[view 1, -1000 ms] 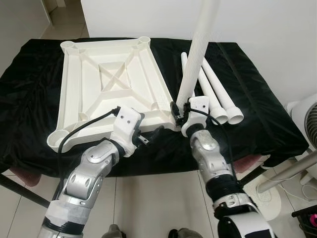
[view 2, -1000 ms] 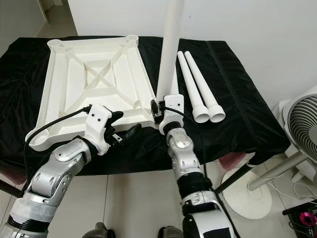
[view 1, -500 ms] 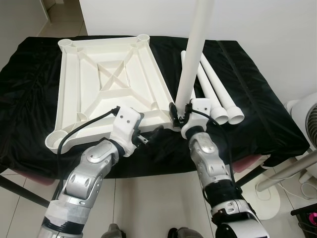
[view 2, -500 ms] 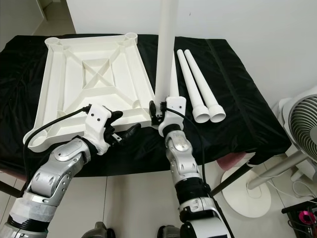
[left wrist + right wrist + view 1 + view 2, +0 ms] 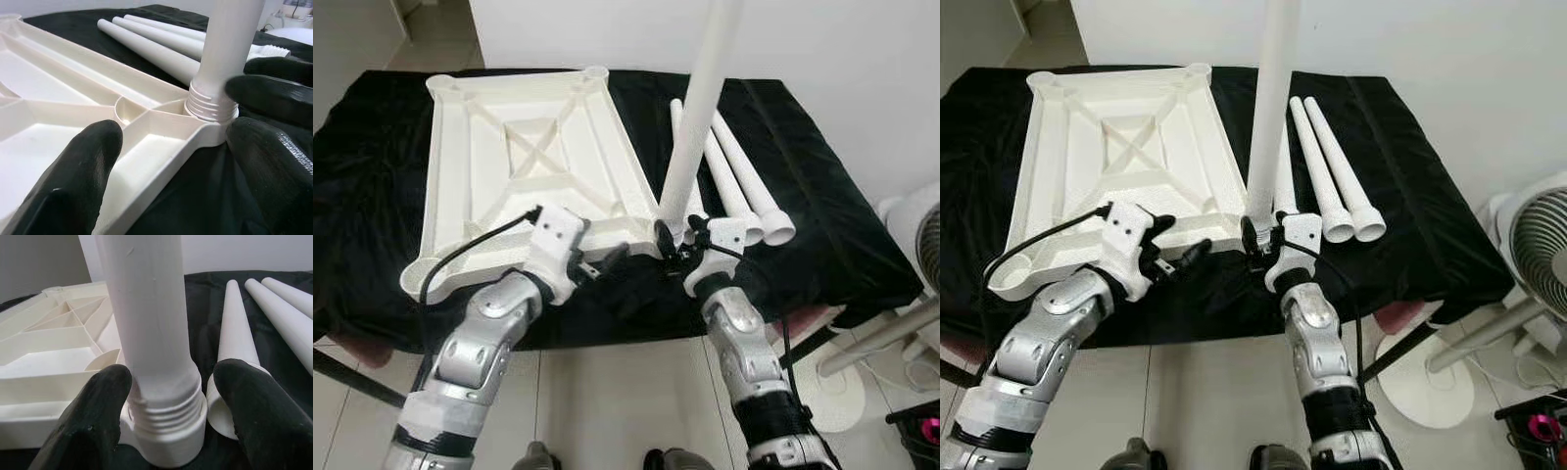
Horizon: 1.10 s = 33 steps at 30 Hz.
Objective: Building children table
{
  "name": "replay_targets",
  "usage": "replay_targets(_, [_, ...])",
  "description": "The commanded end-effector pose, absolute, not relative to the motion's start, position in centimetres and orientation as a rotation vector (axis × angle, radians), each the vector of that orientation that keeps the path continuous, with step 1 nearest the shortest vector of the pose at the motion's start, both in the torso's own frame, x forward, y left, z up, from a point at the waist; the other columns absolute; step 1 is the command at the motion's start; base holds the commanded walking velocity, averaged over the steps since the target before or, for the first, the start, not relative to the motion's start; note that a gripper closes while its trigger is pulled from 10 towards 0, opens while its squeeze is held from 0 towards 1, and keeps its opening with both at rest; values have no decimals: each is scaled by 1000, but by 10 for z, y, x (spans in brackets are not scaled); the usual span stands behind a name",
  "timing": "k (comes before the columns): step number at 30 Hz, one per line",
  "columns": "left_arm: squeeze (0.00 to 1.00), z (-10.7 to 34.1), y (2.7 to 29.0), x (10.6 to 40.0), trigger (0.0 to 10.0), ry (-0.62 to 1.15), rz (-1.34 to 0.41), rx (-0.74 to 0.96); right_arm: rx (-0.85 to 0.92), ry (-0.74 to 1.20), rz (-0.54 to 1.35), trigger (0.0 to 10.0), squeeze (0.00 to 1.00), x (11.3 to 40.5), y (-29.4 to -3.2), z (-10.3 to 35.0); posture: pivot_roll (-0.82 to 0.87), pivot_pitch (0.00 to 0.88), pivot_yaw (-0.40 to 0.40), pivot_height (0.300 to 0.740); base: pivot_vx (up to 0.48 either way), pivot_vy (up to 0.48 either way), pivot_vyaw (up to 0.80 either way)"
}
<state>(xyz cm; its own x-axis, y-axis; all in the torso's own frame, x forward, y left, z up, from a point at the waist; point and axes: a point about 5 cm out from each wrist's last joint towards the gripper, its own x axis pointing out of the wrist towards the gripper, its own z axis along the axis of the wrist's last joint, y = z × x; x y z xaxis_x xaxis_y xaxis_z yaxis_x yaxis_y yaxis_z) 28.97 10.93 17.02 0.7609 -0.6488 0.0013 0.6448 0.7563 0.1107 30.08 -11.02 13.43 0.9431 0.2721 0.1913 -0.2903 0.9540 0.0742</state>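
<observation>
The white tabletop [image 5: 470, 166] lies upside down on a black cloth. One white leg [image 5: 700, 108] stands upright in its near right corner socket, threads showing at the base [image 5: 210, 105]. My right gripper [image 5: 677, 233] is open, its fingers flanking the base of that leg [image 5: 151, 333]: one pad [image 5: 98, 416] lies close against the threads and the other stands apart. My left gripper [image 5: 604, 264] is open at the tabletop's near rim [image 5: 161, 142], just left of the socket. Three loose legs [image 5: 744, 186] lie side by side on the cloth to the right.
The cloth-covered table's [image 5: 862, 245] front edge runs just under both grippers. A standing fan [image 5: 1538, 235] and its round base [image 5: 1430, 377] sit on the tiled floor at the right. A white wall closes the back.
My right wrist has drawn back toward me, with its fingers still on either side of the leg's base. The left gripper has hardly moved.
</observation>
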Motion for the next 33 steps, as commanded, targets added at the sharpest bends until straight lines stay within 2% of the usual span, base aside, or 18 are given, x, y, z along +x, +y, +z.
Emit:
replay_targets(1, [0,169,113,293,10000,-33,-695,117,113,-186,308,10000,0,296,-109,135,-17,76,-26,740,0,0,0])
replay_targets(9, [0,171,118,295,10000,-30,-690,133,117,-162,383,10000,0,279,-108,128,-24,83,-18,740,0,0,0])
replay_targets(16, [0,172,119,296,10000,-33,-692,136,83,-155,415,10000,0,278,-110,127,-31,87,-21,740,0,0,0])
replay_targets(17, [0,172,120,296,10000,-33,-691,136,75,-160,429,5176,0,278,-111,128,-31,87,-21,740,0,0,0])
replay_targets(22, [0,172,120,296,10000,-32,-690,136,72,-164,439,5176,0,279,-112,129,-31,87,-21,740,0,0,0])
replay_targets(23, [0,172,120,296,10000,-31,-691,136,71,-164,445,2941,0,279,-112,130,-28,87,-17,740,0,0,0])
replay_targets(24, [0,172,119,295,10000,-31,-693,137,71,-165,456,0,0,279,-112,130,-28,87,-17,740,0,0,0])
replay_targets(25, [0,172,120,295,10000,-31,-694,137,60,-158,453,4510,0,280,-113,129,-24,85,-17,740,0,0,0])
replay_targets(26, [0,172,120,295,10000,-31,-694,137,60,-158,453,4510,0,280,-113,129,-24,85,-17,740,0,0,0])
replay_targets(27, [0,172,120,295,10000,-31,-694,137,50,-150,455,10000,0,282,-114,129,-23,85,-17,740,0,0,0])
replay_targets(33, [0,173,120,296,10000,-31,-694,137,35,-135,469,10000,0,285,-114,127,-19,89,-12,740,0,0,0])
